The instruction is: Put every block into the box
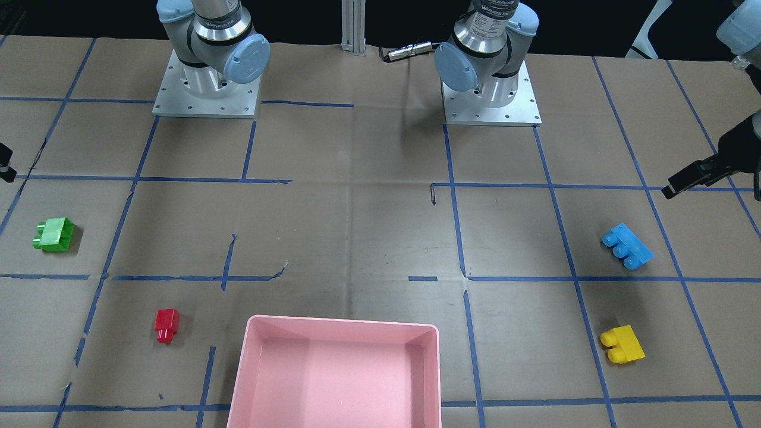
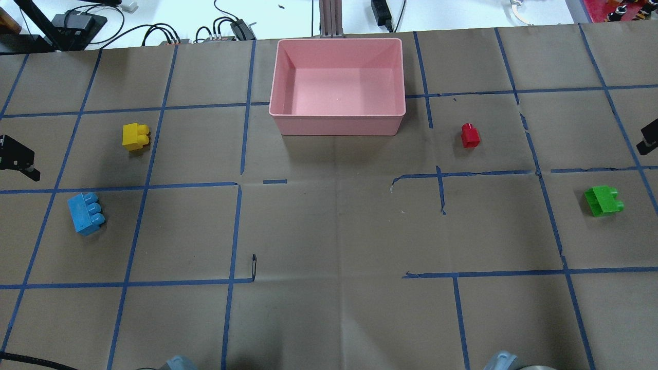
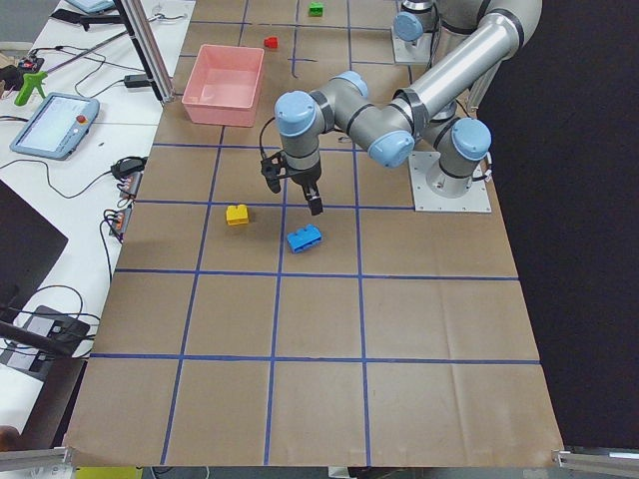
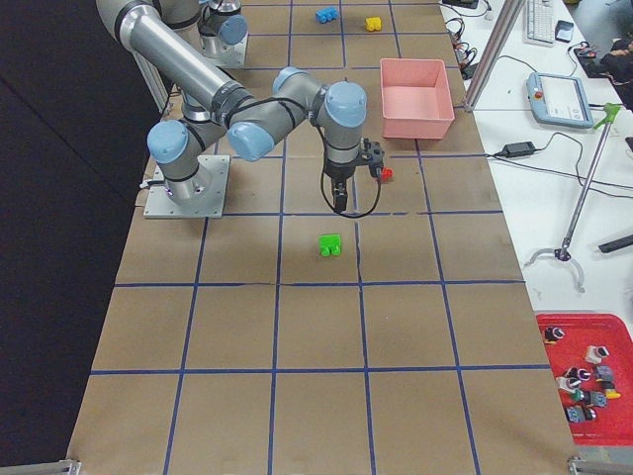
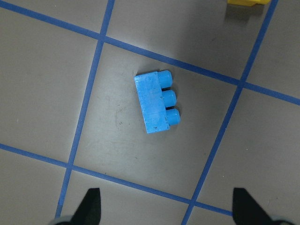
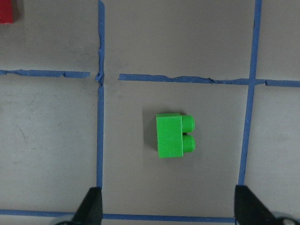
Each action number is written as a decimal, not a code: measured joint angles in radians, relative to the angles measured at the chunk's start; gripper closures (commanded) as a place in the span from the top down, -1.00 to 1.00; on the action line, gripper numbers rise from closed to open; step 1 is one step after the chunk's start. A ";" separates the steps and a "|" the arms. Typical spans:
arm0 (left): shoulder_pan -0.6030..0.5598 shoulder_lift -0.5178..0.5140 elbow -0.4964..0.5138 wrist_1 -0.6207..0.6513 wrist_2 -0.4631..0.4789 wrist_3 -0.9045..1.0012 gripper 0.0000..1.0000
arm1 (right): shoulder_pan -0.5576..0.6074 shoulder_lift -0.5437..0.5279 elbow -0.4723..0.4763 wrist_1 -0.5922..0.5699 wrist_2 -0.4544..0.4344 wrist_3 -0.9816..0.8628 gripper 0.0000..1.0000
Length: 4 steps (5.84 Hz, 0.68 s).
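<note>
The pink box [image 2: 336, 128] stands empty at the table's far middle. The light-blue block [image 5: 156, 102] lies on its side below my left gripper [image 5: 167, 211], which is open and hovers above it. The yellow block [image 2: 135, 136] lies beyond the blue one [image 2: 86, 213], on the left. The green block [image 6: 174, 136] lies below my right gripper [image 6: 169, 211], which is open and empty above it. The red block [image 2: 469, 135] sits right of the box, and the green one [image 2: 602, 200] lies nearer the right edge.
Blue tape lines grid the brown paper table cover. The two arm bases [image 1: 207, 89] [image 1: 490, 95] stand at the robot's edge. Cables and a tablet [image 3: 55, 125] lie on the white bench beyond the box. A red parts tray [image 4: 584, 381] sits off the table.
</note>
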 measured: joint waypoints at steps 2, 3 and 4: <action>-0.002 -0.101 -0.072 0.208 -0.005 -0.022 1.00 | -0.007 -0.010 0.168 -0.275 -0.079 -0.032 0.99; -0.005 -0.140 -0.084 0.263 -0.007 -0.042 1.00 | -0.007 0.007 0.199 -0.315 -0.098 -0.040 0.99; -0.010 -0.178 -0.087 0.307 -0.009 -0.073 1.00 | -0.007 0.037 0.208 -0.325 -0.099 -0.041 0.99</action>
